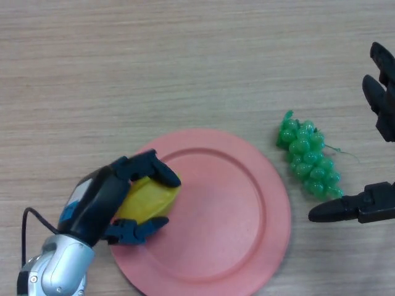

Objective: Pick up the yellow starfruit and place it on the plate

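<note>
1. One hand does the work: the left hand (105, 203), in the lower left of the frame, has its thumb and fingers curled round the yellow starfruit (148, 198), one black digit lying over the fruit's upper edge and others tucked under its lower edge.

2. Held this way, the starfruit sits over the left rim of the pink plate (228, 216), near the middle of the plate's left side. Whether its underside touches the plate or hangs just above it cannot be told.

3. Handling, as a judgement: the fruit looks smooth and glossy, probably a light plastic model, stiff enough to bear a firm squeeze but likely to slip. Its ridged, wedge-like form means a hold across two opposite ridges, near the middle of its length, should seat best; a pinch at a tapered end could let it twist out.

4. Beyond the plate, to the right of its rim and clear of it, lies a green bunch of grapes (308, 159) on the wooden table (185, 61).

5. At the right edge of the frame, the right hand (382, 102) shows with fingers straight and spread, holding nothing, one black digit pointing toward the grapes without touching them.

6. Releasing should be gentle and low, since a slick rounded fruit may roll on the shallow plate.
</note>
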You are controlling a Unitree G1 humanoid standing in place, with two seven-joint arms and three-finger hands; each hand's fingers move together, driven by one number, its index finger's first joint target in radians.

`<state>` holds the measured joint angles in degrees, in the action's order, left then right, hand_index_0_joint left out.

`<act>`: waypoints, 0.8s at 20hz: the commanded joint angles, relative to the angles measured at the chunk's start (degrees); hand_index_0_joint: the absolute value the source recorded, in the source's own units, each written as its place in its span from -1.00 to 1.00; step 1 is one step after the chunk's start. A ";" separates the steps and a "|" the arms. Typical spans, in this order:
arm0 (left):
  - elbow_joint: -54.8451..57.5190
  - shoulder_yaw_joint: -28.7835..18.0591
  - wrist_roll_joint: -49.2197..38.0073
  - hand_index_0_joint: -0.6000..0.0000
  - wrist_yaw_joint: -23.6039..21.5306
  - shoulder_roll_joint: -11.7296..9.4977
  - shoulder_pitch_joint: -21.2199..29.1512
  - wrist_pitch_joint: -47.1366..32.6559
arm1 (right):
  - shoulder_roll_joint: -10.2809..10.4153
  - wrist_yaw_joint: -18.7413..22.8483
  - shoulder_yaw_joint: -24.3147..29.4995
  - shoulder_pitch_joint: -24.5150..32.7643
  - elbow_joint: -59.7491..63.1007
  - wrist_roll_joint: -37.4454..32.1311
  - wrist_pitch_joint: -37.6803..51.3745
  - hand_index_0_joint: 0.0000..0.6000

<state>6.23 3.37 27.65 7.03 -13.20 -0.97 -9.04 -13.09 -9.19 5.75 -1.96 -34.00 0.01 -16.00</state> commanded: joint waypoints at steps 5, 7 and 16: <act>5.51 -3.49 -1.55 1.00 1.45 -1.61 0.69 -4.38 | -1.08 0.64 2.20 1.05 -3.75 -0.72 6.75 -1.00; 8.50 -5.30 -4.27 1.00 2.61 -1.86 0.81 -2.21 | -0.99 0.53 2.05 0.90 -3.73 -0.26 7.05 -1.00; 15.37 -15.70 -18.88 1.00 -4.41 -4.52 5.78 -2.58 | -1.32 1.09 1.75 2.54 -3.44 0.22 6.96 -1.00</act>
<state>17.98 -8.88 8.61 6.23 -15.77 3.44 -6.96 -13.02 -9.17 5.54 -0.81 -34.05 0.10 -16.01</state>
